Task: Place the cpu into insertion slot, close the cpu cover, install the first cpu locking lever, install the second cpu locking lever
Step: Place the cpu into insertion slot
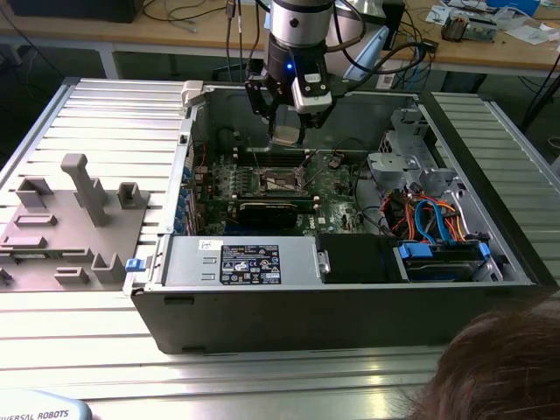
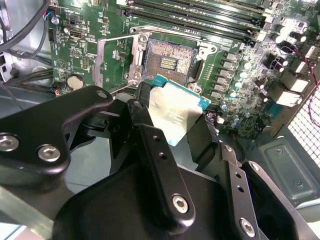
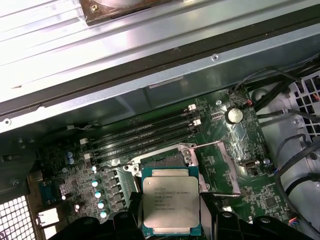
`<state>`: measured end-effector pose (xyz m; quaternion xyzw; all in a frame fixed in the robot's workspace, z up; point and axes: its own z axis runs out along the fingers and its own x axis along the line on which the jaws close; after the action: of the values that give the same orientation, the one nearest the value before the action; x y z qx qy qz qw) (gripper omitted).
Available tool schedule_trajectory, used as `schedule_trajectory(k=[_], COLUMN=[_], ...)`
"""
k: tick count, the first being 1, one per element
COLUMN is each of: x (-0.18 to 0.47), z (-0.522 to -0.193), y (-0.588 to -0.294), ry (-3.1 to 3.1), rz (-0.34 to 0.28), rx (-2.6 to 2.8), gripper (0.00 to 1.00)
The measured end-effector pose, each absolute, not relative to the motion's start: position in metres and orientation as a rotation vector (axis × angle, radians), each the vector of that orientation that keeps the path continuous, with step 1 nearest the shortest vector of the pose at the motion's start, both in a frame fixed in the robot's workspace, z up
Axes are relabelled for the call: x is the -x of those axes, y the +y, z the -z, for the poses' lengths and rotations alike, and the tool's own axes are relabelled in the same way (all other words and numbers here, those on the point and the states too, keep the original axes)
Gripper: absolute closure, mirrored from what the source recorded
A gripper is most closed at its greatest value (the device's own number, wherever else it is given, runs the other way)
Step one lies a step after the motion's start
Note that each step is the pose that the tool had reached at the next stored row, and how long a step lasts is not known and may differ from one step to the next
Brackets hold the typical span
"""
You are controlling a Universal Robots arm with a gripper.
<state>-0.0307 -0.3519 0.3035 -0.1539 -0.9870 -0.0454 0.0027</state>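
The gripper (image 1: 287, 133) holds the cpu (image 3: 171, 205) clear above the insertion slot (image 2: 167, 61).

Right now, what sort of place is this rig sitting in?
Probably a robotics lab bench: an open computer case on a ribbed aluminium table, cluttered wooden desks behind, and the pincer holding the cpu over the motherboard.
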Motion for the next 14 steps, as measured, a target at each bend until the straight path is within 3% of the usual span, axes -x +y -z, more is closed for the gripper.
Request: schedule_trajectory(k=[14], x=[0.0307], z=[-0.3029], y=[-0.3519], ry=[-3.09], rz=[0.143], rx=[0.521], gripper=[0.46])
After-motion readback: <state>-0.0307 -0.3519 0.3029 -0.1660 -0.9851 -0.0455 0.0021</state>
